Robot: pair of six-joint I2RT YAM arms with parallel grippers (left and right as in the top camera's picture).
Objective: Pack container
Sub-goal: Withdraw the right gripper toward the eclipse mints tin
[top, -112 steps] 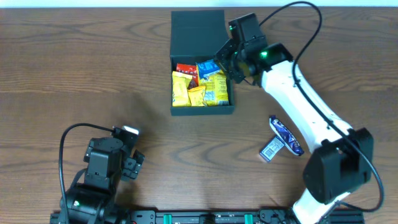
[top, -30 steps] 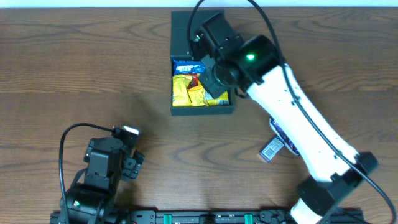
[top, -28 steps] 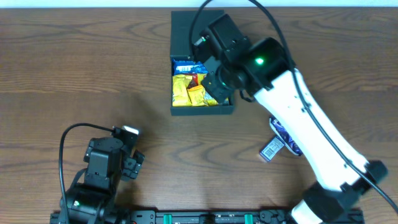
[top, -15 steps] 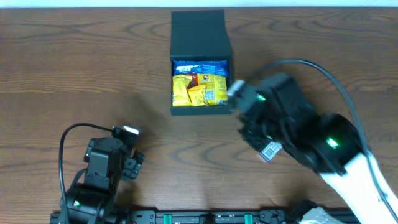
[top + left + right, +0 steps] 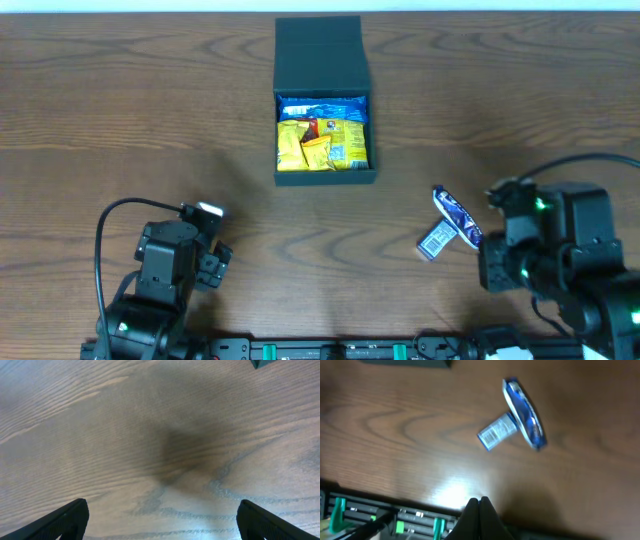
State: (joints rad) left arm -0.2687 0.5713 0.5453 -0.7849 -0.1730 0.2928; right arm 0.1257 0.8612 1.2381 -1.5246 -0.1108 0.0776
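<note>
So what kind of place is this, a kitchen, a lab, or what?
Most likely a robotics lab bench: a left arm and a right arm stand at a wood-grain table, with a mounting rail along its near edge and a dark box of snack packets.

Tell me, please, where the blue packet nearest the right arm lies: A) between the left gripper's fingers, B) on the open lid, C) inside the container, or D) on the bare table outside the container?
D: the blue packet lies on the wood table, well clear of the container.
</note>
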